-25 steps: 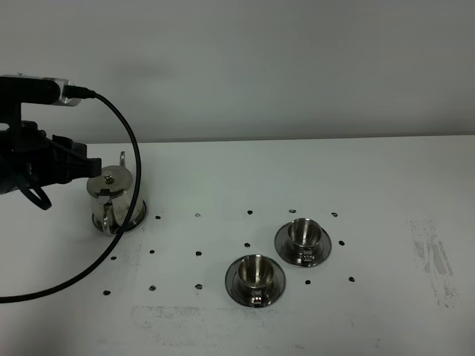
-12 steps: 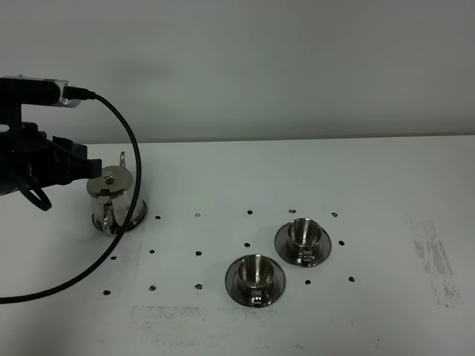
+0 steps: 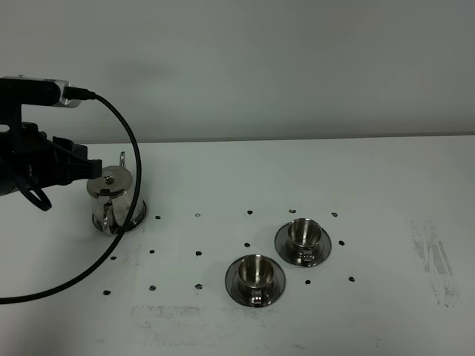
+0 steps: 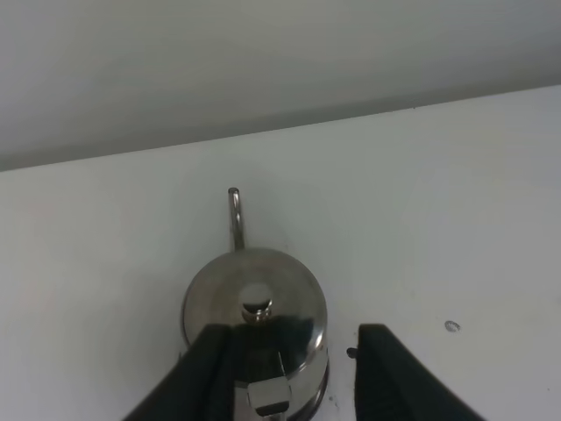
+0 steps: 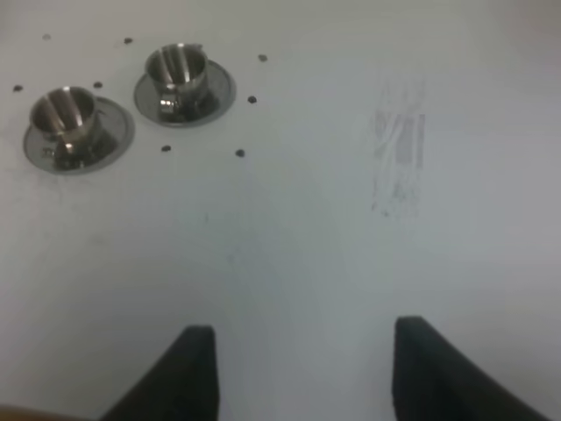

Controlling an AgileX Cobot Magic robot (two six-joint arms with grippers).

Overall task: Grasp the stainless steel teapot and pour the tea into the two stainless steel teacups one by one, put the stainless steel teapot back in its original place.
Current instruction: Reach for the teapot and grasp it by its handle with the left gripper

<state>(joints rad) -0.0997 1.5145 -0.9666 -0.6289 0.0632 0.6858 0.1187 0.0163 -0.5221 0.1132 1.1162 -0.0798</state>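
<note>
Two shiny cups sit in front: the near teacup (image 3: 255, 276), then the far teacup (image 3: 302, 239). Farther back, left, the teapot (image 3: 113, 200) stands on the tabletop (image 3: 223, 178). The left gripper (image 4: 294, 335) is partly open right beside it; the right gripper (image 5: 302, 338) is wide, empty.

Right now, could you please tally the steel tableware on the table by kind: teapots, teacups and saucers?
Teapot: 1
Teacups: 2
Saucers: 2
Total: 5
</note>
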